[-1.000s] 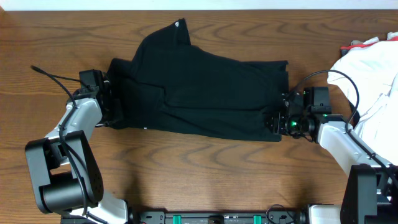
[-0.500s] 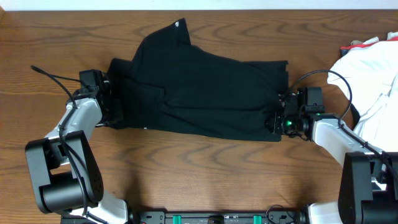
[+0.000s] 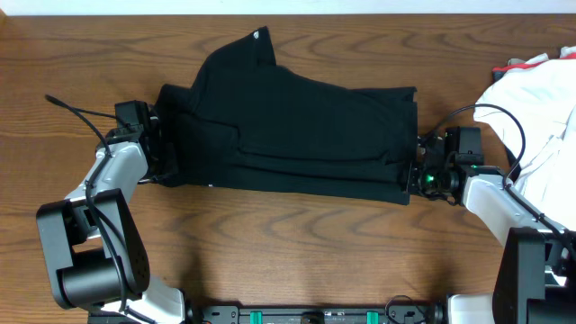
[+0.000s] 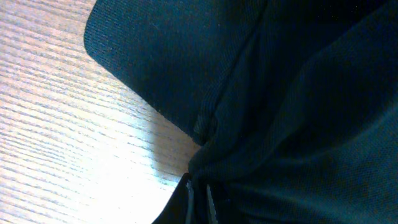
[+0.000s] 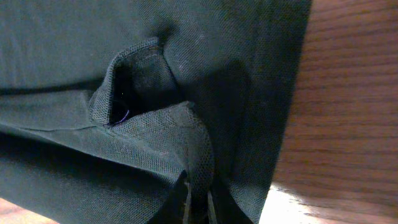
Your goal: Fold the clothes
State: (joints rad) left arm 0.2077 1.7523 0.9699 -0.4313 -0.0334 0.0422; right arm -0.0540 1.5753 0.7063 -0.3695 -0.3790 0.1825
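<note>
In the middle of the brown wooden surface, the black collared fabric shirt is lying stretched out sideways. Honestly it's looking only part-way folded to me: layers are doubling over along the robot's side, but it's sprawling as a long uneven slab with one flap poking toward the far edge. So I'm guessing another fold or two, plus some tidying, is waiting.

The left gripper is sitting at the shirt's left end, clamped tight on a bunch of the fabric. The right gripper is sitting at the right end. Its wrist view is showing a ridge of cloth running right into its pinched-together fingertips, so I'm reading that as a grip too.

Counting up: one black shirt, one heap of white cloth sitting off at the right edge, two arms, two grippers.
</note>
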